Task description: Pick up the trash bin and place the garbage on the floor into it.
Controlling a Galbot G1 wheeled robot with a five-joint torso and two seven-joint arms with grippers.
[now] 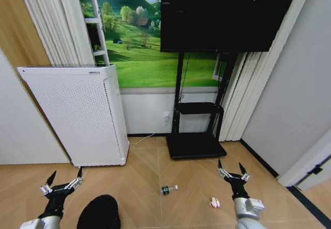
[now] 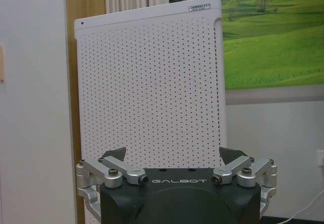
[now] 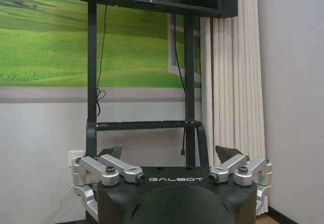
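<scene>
The black trash bin stands on the parquet floor at the bottom left of the head view, just right of my left gripper, which is open and empty above the floor. Of the garbage, a small clear bottle with a green label lies mid-floor, and a white-and-red wrapper lies to its right. My right gripper hangs open and empty just above and right of that wrapper. In the left wrist view my left gripper faces the white appliance; in the right wrist view my right gripper faces the TV stand.
A tall white perforated appliance stands at the left against the wall. A black TV on a stand with a flat base fills the middle back. White curtains and a grey wall close the right side.
</scene>
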